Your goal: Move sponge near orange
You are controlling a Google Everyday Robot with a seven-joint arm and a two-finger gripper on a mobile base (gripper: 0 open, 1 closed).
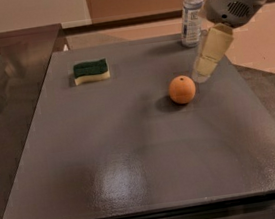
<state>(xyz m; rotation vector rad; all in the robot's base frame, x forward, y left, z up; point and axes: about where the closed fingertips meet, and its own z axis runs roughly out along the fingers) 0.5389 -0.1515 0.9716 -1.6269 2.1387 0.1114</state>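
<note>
- The gripper [203,71] hangs over the tabletop's [132,147] right side, tilted down. I cannot tell whether its jaws are apart or together, and nothing is held.
- The orange [182,89] sits just beside the gripper, at about its 8 o'clock.
- The sponge [91,71] lies flat, green side up, toward the tabletop's far left, well apart from the orange.
- From the gripper the sponge lies at about 9 o'clock, across the orange's far side. Its long axis runs 9 to 3.
- A water bottle [191,12] stands at the gripper's 12 o'clock, clear of that path.
- Judged from this, the reach to the sponge comes first.
</note>
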